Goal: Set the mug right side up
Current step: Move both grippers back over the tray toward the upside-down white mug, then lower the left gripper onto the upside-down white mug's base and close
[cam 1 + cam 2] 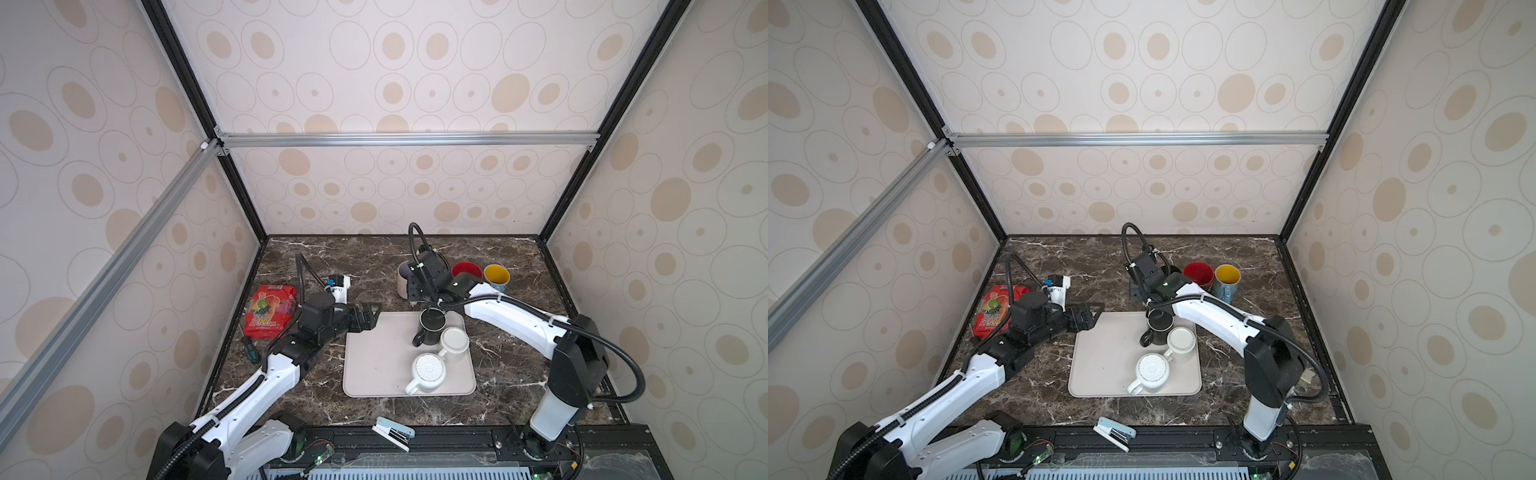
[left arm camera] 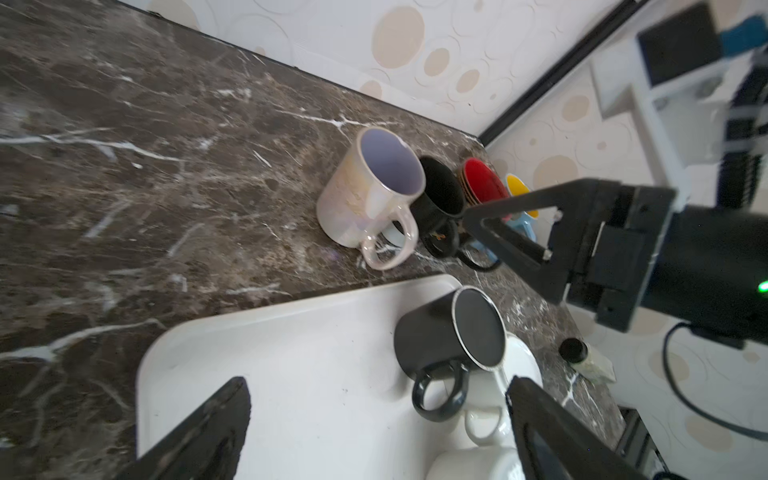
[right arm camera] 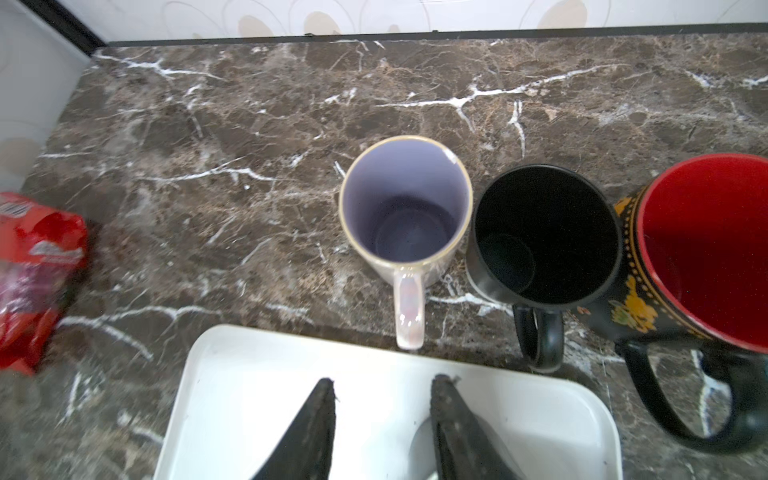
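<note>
Three mugs stand upside down on the pale tray [image 1: 374,357]: a black mug [image 1: 432,328] [image 2: 432,332], a plain white mug [image 1: 455,340] and a white mug with a ribbed base [image 1: 430,368]. My right gripper [image 1: 413,303] [image 3: 384,379] hangs over the tray's far edge, just beyond the black mug. Its jaws are partly apart, with bare tray showing between them. My left gripper [image 1: 374,318] [image 2: 378,382] is wide open at the tray's left far corner, pointing toward the black mug and holding nothing.
Behind the tray stands a row of upright mugs: pearly [image 3: 405,208], black [image 3: 544,232], red-lined [image 3: 706,249], yellow-lined [image 1: 496,276]. On the left lie a red snack bag [image 1: 270,309] and a screwdriver [image 1: 249,347]. A stapler [image 1: 392,432] is at the front edge.
</note>
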`<state>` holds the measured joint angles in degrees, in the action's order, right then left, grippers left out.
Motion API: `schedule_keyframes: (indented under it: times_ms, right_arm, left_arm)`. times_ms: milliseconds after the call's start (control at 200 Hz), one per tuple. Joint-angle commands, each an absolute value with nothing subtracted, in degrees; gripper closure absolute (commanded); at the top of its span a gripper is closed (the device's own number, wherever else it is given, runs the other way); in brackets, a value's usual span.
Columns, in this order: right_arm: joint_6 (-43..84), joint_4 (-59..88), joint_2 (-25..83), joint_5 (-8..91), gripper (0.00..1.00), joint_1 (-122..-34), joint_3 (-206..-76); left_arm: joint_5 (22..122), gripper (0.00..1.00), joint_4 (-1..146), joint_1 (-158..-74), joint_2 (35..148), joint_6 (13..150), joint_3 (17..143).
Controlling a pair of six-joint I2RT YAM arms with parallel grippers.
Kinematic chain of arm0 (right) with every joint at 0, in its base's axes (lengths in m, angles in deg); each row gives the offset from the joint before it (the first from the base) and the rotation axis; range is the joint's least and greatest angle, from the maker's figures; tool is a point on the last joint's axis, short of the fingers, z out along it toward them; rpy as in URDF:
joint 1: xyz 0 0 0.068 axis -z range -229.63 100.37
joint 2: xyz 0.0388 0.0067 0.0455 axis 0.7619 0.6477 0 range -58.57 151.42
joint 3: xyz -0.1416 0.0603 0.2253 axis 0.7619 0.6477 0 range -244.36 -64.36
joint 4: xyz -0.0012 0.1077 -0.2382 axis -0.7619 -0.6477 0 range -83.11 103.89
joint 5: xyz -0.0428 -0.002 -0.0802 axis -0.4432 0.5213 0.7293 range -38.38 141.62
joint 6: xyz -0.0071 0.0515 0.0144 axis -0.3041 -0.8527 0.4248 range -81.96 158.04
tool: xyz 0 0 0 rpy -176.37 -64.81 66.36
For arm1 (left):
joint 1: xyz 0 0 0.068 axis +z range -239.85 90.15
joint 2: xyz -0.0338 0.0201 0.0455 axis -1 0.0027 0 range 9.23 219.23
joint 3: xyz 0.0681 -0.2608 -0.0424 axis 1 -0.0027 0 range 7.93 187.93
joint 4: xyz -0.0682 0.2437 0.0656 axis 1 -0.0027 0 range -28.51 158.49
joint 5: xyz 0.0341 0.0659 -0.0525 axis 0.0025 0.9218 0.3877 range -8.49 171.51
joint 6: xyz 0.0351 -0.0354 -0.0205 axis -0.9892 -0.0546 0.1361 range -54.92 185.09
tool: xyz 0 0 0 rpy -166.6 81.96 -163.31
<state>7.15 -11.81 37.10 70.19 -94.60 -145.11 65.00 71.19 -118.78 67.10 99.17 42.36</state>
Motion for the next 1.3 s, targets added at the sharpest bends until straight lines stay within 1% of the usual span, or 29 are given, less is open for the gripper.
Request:
schedule_keyframes:
  times_ms: [0,85,205,350,410,560,740,885,995,1295]
  right_arm:
    - [9.10,-14.43,30.59,73.16,0.58,-97.03,-141.36]
    - [8.34,-15.19,25.65,75.19,0.56,-98.06,-137.54]
    - [8.37,-15.63,20.20,76.17,0.51,-99.56,-132.94]
    - [9.90,-17.72,16.72,77.29,0.36,-101.26,-129.61]
    - [10.87,-17.85,15.52,77.44,0.34,-101.97,-127.92]
    - [9.92,-17.46,11.64,78.87,0.33,-102.28,-123.54]
    - [8.73,-19.15,7.87,81.67,0.33,-102.33,-120.53]
    - [6.83,-21.89,5.36,82.84,0.33,-102.34,-119.73]
    - [4.45,-22.18,3.71,86.02,0.32,-102.33,-117.51]
    - [2.72,-23.65,1.21,84.93,0.33,-102.31,-116.03]
  left_arm:
    - [70.53,0.03,66.03,-126.12,65.53,94.98,42.77]
    - [75.57,0.03,62.52,-131.81,64.85,93.59,43.23]
    - [79.92,0.03,57.69,-136.38,64.04,92.39,44.30]
    - [83.51,0.04,54.07,-141.24,64.45,91.54,46.26]
    - [83.88,0.05,53.25,-142.82,65.53,91.46,47.30]
    - [84.93,0.06,52.30,-146.34,69.19,90.75,49.28]
    - [82.63,0.06,51.68,-148.43,72.95,89.71,50.78]
    - [82.30,0.08,49.88,-149.76,73.32,88.79,51.29]
    - [80.98,0.08,48.65,-150.85,73.30,88.20,51.15]
    - [84.06,0.08,47.49,-157.20,76.17,88.55,50.89]
